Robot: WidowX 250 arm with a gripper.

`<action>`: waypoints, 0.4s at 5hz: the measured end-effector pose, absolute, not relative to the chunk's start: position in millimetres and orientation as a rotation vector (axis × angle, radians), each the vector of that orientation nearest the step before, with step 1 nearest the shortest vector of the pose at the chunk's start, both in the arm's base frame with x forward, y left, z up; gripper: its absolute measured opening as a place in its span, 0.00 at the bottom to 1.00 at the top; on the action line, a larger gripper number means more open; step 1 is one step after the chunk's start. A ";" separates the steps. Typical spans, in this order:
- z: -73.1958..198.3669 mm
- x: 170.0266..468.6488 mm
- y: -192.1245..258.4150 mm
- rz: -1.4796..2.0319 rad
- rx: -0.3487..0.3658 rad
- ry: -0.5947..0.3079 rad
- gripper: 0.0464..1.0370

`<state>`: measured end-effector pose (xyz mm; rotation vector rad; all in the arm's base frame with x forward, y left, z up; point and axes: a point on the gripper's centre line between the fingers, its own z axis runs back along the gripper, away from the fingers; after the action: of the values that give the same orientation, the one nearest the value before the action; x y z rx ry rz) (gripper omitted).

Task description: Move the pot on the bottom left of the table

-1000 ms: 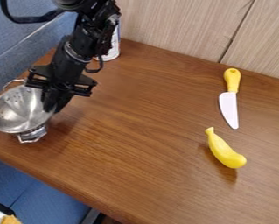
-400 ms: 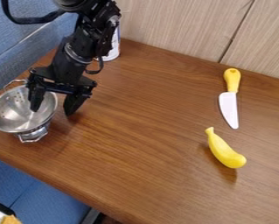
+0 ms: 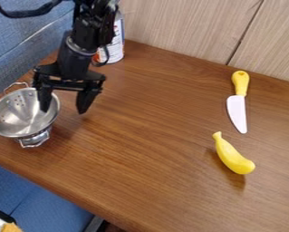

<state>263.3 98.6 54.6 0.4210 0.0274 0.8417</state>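
"So, how's the claw [image 3: 63, 111]?"

"Fingers apart, holding nothing: one over the bowl of the pot [image 3: 18, 114], the other outside its rim. The pot sits level at the lower left of the table [image 3: 146, 140]."

"Placed already, you think?"

"Probably. I'd lift straight up, so the inner finger doesn't drag the rim."

"Any writing?"

"Print on the can [image 3: 116, 45] behind, nothing I can make out."
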 end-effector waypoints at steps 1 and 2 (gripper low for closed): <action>77.8 274.5 79.0 0.803 0.315 -0.048 0.96; 94.4 274.8 72.4 0.805 0.191 -0.068 0.96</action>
<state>274.8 72.4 94.4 0.1905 -0.0679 0.8051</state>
